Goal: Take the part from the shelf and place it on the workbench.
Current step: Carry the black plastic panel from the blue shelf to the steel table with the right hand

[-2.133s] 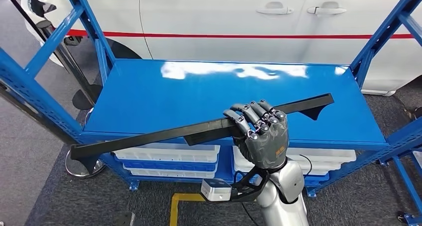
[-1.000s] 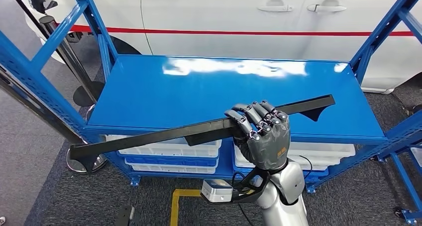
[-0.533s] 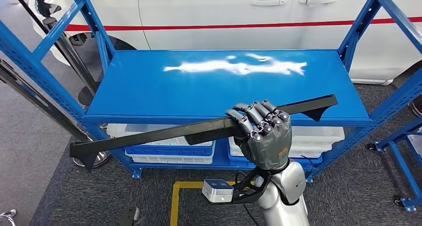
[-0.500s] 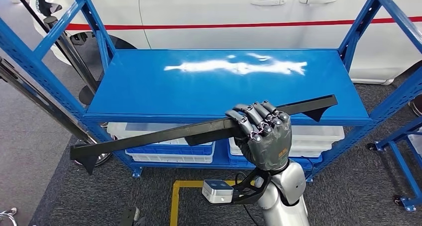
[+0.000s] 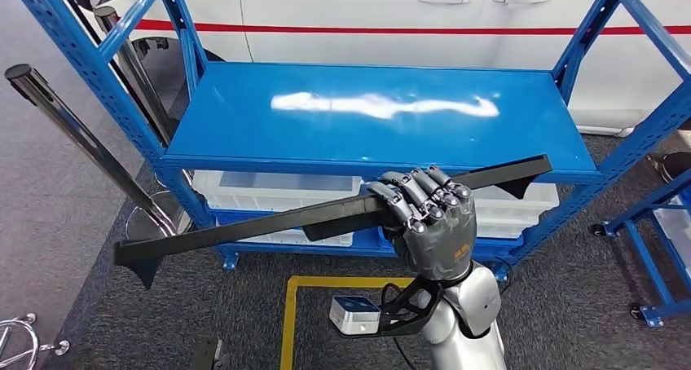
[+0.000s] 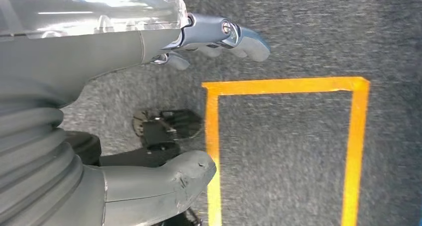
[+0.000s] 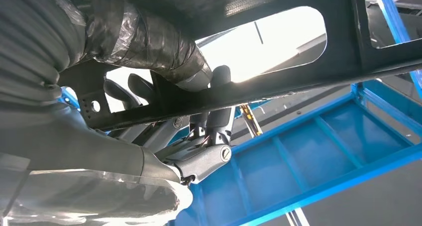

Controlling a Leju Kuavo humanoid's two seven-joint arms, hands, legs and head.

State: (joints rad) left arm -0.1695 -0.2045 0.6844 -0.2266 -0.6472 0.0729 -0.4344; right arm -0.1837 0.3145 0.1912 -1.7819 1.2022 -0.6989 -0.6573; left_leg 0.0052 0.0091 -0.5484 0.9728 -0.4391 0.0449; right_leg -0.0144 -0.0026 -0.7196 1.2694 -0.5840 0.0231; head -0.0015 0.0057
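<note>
Before blue shelf [image 5: 371, 113]: right robot hand [image 5: 428, 223] grasping long, thin black part [image 5: 244, 227], tilted; left robot hand [image 6: 99, 111] released.

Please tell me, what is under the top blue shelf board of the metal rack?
Under the glossy blue shelf board, white plastic bins sit on a lower level. The long black part and the right hand holding it cover their middle; their contents cannot be seen.

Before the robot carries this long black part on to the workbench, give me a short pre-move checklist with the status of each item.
1. Right hand grips the black part: ok.
2. Part off the blue shelf, held in front of its edge: ok.
3. Grip centred: not ok, the longer end sticks out to the robot's left.
4. Left hand free, fingers apart over the floor: ok.
5. Metal post near the long end: cannot tell the clearance.
6. Workbench location: cannot tell.
</note>
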